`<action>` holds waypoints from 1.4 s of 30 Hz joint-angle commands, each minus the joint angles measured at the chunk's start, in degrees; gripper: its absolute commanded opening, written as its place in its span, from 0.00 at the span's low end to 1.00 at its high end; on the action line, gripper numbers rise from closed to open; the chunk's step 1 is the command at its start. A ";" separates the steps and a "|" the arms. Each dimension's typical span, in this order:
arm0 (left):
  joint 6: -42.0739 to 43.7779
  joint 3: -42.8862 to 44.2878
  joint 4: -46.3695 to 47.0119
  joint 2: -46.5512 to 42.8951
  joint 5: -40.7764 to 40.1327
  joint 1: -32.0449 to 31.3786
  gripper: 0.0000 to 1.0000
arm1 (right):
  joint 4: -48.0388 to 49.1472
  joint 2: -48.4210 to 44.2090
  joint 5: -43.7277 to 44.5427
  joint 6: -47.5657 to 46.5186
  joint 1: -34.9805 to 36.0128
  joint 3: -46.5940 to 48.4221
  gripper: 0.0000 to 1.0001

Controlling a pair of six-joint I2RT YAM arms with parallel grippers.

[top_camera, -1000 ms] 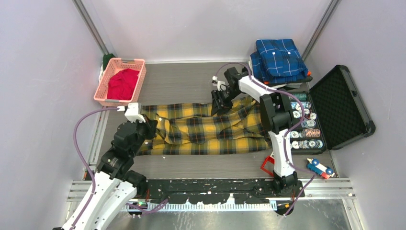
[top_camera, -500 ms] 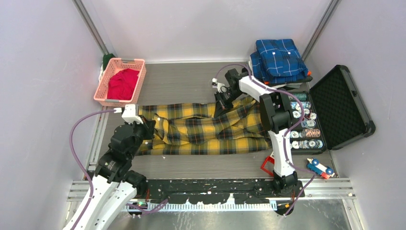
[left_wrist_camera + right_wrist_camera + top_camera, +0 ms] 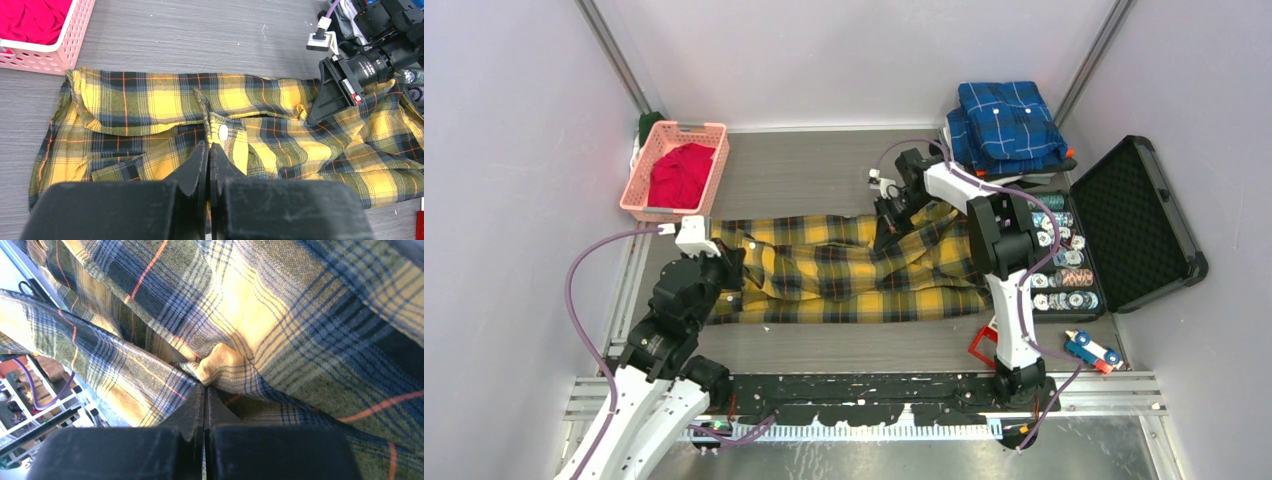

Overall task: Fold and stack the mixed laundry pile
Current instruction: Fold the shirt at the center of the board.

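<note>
The yellow-and-black plaid shirt (image 3: 854, 270) lies spread and rumpled across the middle of the table. My left gripper (image 3: 209, 148) is shut on a raised fold of it beside a white button (image 3: 223, 132), near the shirt's left end (image 3: 727, 268). Inward of the shirt's far edge my right gripper (image 3: 887, 232) is also shut, pinching a bunched fold of the plaid cloth (image 3: 220, 360) that fills the right wrist view. The red T-shirt (image 3: 680, 174) lies crumpled in the pink basket (image 3: 646, 172) at the back left.
A folded blue plaid shirt (image 3: 1006, 122) sits at the back right. An open black case (image 3: 1139, 225) with small round parts stands on the right. A small toy (image 3: 1092, 350) and a red piece (image 3: 982, 346) lie at the front right. Walls close in on three sides.
The right gripper has shut on a fold inward of the shirt's far edge. The left gripper has barely moved, still holding its fold.
</note>
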 commanded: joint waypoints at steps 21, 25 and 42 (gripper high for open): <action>0.32 2.15 24.57 20.51 -15.98 3.54 0.00 | 4.10 -3.96 14.42 10.39 -2.45 10.32 0.01; -0.14 2.58 26.73 25.45 -15.26 7.25 0.00 | 1.09 -1.26 14.98 9.59 -2.45 14.42 0.01; -7.24 3.50 28.41 44.81 -15.61 19.86 0.30 | -2.77 7.16 18.39 10.40 -2.23 21.48 0.01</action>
